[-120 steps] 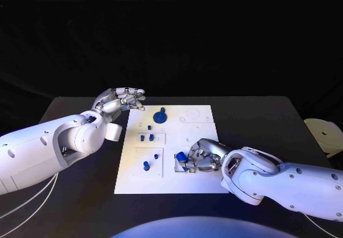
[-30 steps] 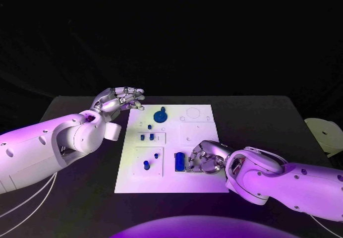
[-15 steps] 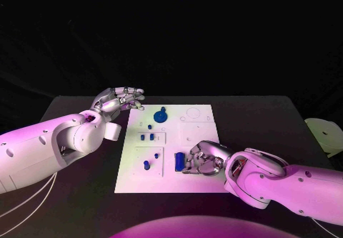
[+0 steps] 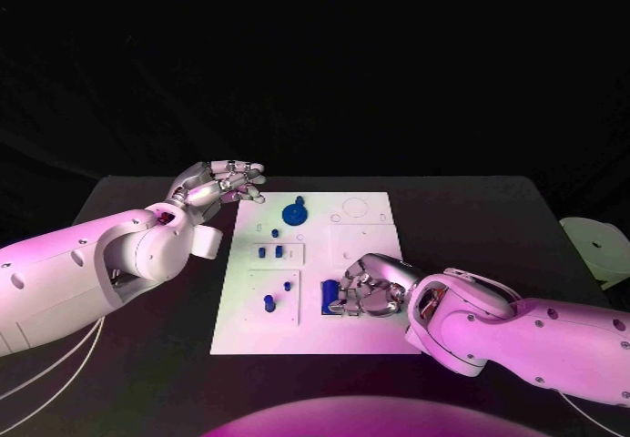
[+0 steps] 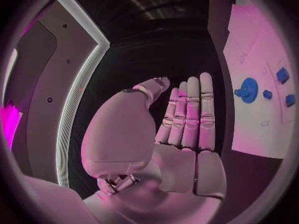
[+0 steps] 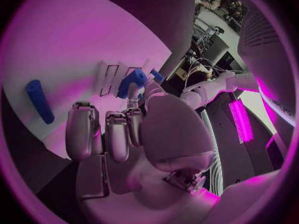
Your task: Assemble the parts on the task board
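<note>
Several small blue plastic parts (image 4: pixel 269 303) already sit in the white rectangular task board (image 4: pixel 361 241), you've more left: right robot hand (image 4: pixel 365 289) pinches a blue peg (image 6: pixel 129 82) over it, left robot hand (image 4: pixel 220 185) empty, loosely curled.

A black table (image 4: pixel 499 218) fills the middle of the head view, its far edge running straight across. Behind it, from nine o'clock round to three o'clock, hangs a dark backdrop (image 4: pixel 341 82) with faint folds. At three o'clock, just off the table's edge, sits a pale round object (image 4: pixel 594 248). The left wrist view shows a dark wall panel (image 5: pixel 37 69) edged by a bright light strip (image 5: pixel 81 79).
</note>
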Available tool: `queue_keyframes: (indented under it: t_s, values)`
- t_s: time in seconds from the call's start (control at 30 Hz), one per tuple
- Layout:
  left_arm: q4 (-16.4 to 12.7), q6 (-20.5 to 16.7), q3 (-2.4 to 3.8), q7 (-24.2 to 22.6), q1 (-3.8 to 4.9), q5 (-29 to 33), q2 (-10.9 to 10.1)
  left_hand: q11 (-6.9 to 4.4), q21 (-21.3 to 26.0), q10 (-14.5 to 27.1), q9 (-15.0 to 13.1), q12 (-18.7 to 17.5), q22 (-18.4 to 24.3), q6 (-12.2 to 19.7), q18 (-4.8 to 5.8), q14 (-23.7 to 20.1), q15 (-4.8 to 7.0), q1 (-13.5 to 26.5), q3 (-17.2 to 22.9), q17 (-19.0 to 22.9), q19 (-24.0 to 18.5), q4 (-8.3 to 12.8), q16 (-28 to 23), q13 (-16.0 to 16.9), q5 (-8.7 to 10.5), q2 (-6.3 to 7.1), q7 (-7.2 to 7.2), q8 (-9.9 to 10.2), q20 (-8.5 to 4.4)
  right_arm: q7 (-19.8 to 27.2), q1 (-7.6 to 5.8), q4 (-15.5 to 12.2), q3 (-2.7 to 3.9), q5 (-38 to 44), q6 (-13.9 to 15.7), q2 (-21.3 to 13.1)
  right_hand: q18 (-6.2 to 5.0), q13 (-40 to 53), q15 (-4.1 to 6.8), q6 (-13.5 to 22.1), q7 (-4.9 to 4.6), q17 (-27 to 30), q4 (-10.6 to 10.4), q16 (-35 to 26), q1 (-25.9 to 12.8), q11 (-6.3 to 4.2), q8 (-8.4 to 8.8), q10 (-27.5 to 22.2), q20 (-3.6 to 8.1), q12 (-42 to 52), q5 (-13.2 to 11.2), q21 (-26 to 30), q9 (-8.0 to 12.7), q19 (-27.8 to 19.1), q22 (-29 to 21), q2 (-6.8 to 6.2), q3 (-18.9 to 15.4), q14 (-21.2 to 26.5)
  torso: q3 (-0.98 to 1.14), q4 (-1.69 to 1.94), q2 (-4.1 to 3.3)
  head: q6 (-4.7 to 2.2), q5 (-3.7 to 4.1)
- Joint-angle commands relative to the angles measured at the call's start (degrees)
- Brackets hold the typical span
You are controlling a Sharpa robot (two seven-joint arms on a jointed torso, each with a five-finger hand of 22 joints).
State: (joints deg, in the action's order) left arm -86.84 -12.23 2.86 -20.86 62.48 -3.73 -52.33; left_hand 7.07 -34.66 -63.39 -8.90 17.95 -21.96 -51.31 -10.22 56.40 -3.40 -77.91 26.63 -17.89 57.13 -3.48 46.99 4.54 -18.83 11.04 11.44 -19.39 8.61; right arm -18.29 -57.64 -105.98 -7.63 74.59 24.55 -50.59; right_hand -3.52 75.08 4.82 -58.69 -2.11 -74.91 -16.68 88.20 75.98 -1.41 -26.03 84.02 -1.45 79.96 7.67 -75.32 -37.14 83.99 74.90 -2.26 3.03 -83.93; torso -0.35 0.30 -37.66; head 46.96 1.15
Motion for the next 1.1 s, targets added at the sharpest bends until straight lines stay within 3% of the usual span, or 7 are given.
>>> queue_keyframes:
  t_s: [0.03, 0.37, 0.77, 0.87, 1.1]
  values:
    - [-0.2, 0.7, 0.02, -0.3, 0.02, 0.3, 0.1, 0.23, 0.2, 0.2, 0.1, -0.4, 0.1, 0.0, -0.18, 0.0, -0.13, -0.2, -0.1, 0.1, 0.2, -0.1, -0.1, 0.1, -0.32, -0.52, 0.22, 0.3, 0.00, 0.4, 0.00, 0.2, 0.01, 0.6, 0.8, 0.4, 0.85, 8.0, 0.43, -0.4, 0.03, -10.3, 0.2, 0.3, -0.3, -0.57, -0.15, 2.3, 0.28, 0.2, 0.3, -0.5, -0.1, 1.9, 11.6, 0.70, 0.6, -5.2, 0.03, -0.01, -0.04, 0.13, -0.07]
    - [-0.2, 0.7, 0.02, -0.2, 0.02, 0.3, 0.0, 0.23, 0.3, 0.2, 0.1, -0.4, 0.1, 0.0, -0.19, 0.0, -0.11, -0.4, -0.1, 0.1, 0.3, 0.0, -0.1, 0.1, -0.32, -0.52, 0.23, 0.3, -0.02, -0.6, -0.01, 0.8, 0.01, 1.5, 0.1, 0.9, 0.87, 8.1, 0.58, -0.4, 0.22, -10.4, 0.5, 0.4, 0.6, -0.74, -0.25, 2.4, 0.38, 0.3, 0.2, -0.6, -0.3, 1.9, 11.6, 0.84, 1.4, -5.2, 0.04, -0.08, -0.01, 0.39, -0.08]
    - [-0.3, 0.7, 0.02, -0.1, 0.02, 0.3, -0.1, 0.22, 0.3, 0.2, 0.1, -0.4, 0.1, 0.0, -0.19, 0.0, -0.11, -0.4, 0.0, 0.1, 0.3, 0.0, -0.1, 0.1, -0.32, -0.52, 0.22, 0.3, -0.03, -1.8, -0.03, 1.2, 0.01, 2.9, -2.0, 0.4, 0.89, 8.2, 0.82, -0.1, 0.49, -10.4, 1.9, 0.4, 3.9, -1.00, -0.24, 2.4, 0.63, 0.3, -0.2, -0.7, -0.5, 2.0, 11.6, -0.09, 4.2, -5.2, 0.06, -0.08, 0.05, 0.49, -0.08]
    - [-0.3, 0.7, 0.02, -0.1, 0.02, 0.3, -0.2, 0.22, 0.3, 0.2, 0.1, -0.4, 0.1, 0.0, -0.19, 0.0, -0.11, -0.4, 0.0, 0.1, 0.3, 0.0, -0.1, 0.1, -0.32, -0.52, 0.22, 0.3, -0.03, -2.0, -0.03, 1.2, 0.00, 3.1, -2.3, 0.1, 0.90, 8.3, 0.85, -0.1, 0.50, -10.5, 2.0, 0.4, 4.5, -1.01, -0.17, 2.4, 0.68, 0.3, -1.5, -0.7, -0.5, 2.0, 11.6, -0.47, 5.5, -5.2, 0.04, -0.07, 0.04, 0.49, -0.09]
    - [-0.3, 0.8, 0.02, -0.1, 0.02, 0.3, -0.2, 0.22, 0.3, 0.2, 0.1, -0.4, 0.1, 0.0, -0.19, 0.0, -0.11, -0.4, 0.0, 0.1, 0.3, 0.0, -0.1, 0.1, -0.32, -0.52, 0.22, 0.3, -0.03, -2.1, -0.03, 1.1, 0.00, 3.3, -2.8, -0.1, 0.91, 8.3, 0.85, -0.1, 0.50, -10.5, 2.0, 0.4, 4.6, -1.02, -0.16, 2.4, 0.68, 0.4, -1.6, -0.8, -0.5, 2.0, 11.6, -0.56, 5.7, -5.2, 0.04, -0.07, 0.05, 0.46, -0.14]
